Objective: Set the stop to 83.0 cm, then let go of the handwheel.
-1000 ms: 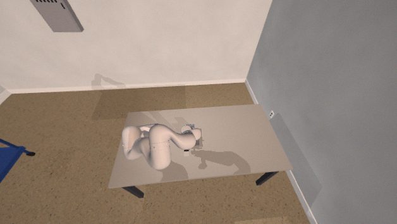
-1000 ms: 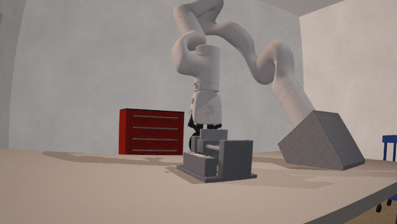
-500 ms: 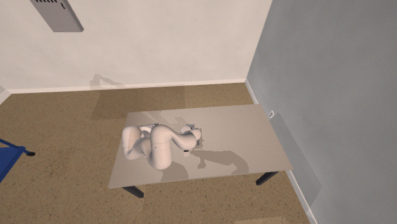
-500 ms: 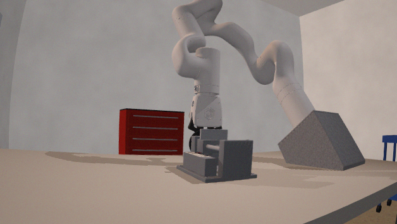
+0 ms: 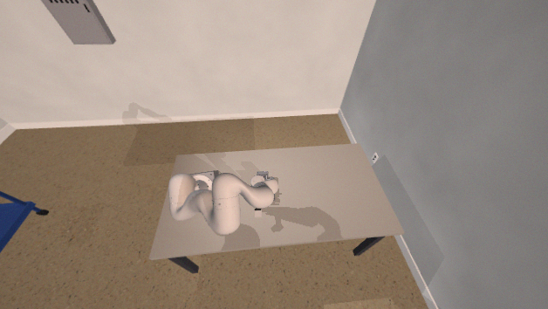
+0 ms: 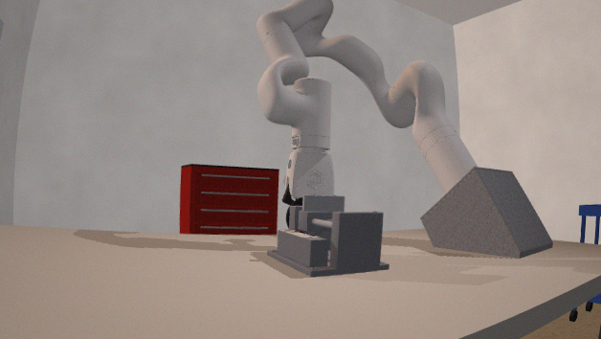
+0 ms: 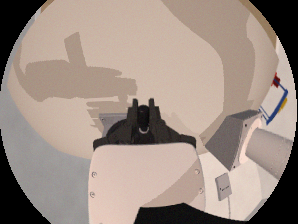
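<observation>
The grey stop fixture [image 6: 356,241] [image 5: 262,174] stands on the table, mostly hidden by my arm in the top view. In the exterior view it shows a rod [image 6: 322,222], a block [image 6: 312,224] on that rod and a pale scale with a small red mark; the reading is too small to read. The dark edge of the handwheel [image 6: 288,217] shows behind the fixture. My gripper [image 7: 143,105] points down there, shut on the handwheel's dark handle [image 7: 143,115], which stands between the fingertips in the wrist view. The wheel itself is largely hidden by the fingers.
The arm's grey slanted base [image 6: 483,215] [image 7: 231,137] stands on the table [image 5: 314,175] beside the fixture. A red drawer cabinet [image 6: 234,201] is behind the table. A blue cart [image 5: 13,216] stands off the table's left side.
</observation>
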Motion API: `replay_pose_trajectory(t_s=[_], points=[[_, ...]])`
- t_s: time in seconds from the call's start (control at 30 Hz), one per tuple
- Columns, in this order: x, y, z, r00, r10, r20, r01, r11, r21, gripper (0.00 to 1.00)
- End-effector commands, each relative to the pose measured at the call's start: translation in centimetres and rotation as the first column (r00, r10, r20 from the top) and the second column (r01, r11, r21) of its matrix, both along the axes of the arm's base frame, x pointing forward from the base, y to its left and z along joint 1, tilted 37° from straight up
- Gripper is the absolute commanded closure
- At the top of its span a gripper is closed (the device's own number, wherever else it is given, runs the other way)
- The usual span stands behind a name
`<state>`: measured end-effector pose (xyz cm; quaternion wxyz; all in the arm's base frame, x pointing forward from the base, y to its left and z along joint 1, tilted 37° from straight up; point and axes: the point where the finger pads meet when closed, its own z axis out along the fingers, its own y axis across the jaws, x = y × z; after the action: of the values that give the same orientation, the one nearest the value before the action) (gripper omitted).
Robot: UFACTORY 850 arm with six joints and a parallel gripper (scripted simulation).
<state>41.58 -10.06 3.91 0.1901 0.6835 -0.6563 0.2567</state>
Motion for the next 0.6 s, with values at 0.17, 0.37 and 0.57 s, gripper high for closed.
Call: replay_pose_trajectory(t_s=[0.17, 0.37, 0.57], points=[[1.5, -0.6, -0.8, 1.0, 0.001, 0.001, -0.001, 1.0, 0.0, 0.94], [2.2, -0.6, -0.9, 1.0, 0.001, 0.001, -0.001, 1.0, 0.0, 0.94], [3.3, -0.5, -0.7, 1.0, 0.001, 0.001, -0.001, 1.0, 0.0, 0.94]])
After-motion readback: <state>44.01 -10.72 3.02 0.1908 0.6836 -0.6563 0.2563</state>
